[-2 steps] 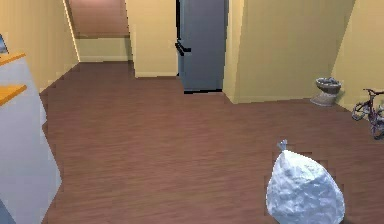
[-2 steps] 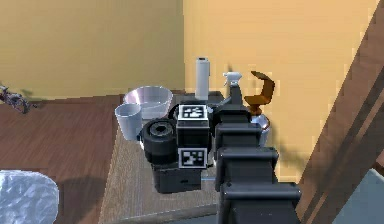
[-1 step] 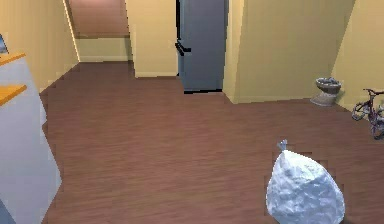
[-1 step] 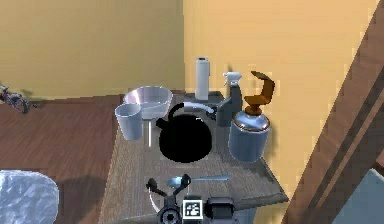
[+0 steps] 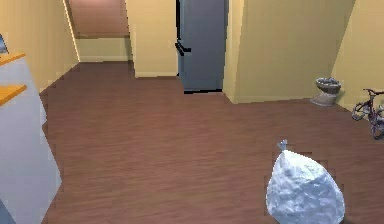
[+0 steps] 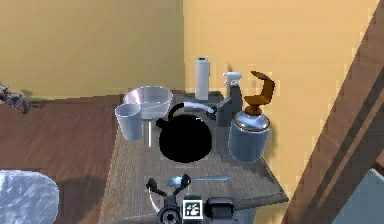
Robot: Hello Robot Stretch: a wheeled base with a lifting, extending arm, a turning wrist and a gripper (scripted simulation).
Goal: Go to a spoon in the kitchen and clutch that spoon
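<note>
spoon (image 6: 203, 181) lies flat on table (image 6: 125, 168), right at hand (image 6: 164, 189).

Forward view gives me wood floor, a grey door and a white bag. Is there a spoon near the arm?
Observer: Yes. In the arm side view a thin grey spoon lies on a wooden counter.
Operator: Where is the gripper?
Observer: The gripper is at the spoon's rounded end. I cannot tell whether it holds anything.
Operator: Is anything crowding it?
Observer: A black kettle stands just beyond the spoon, farther out on the counter.
</note>
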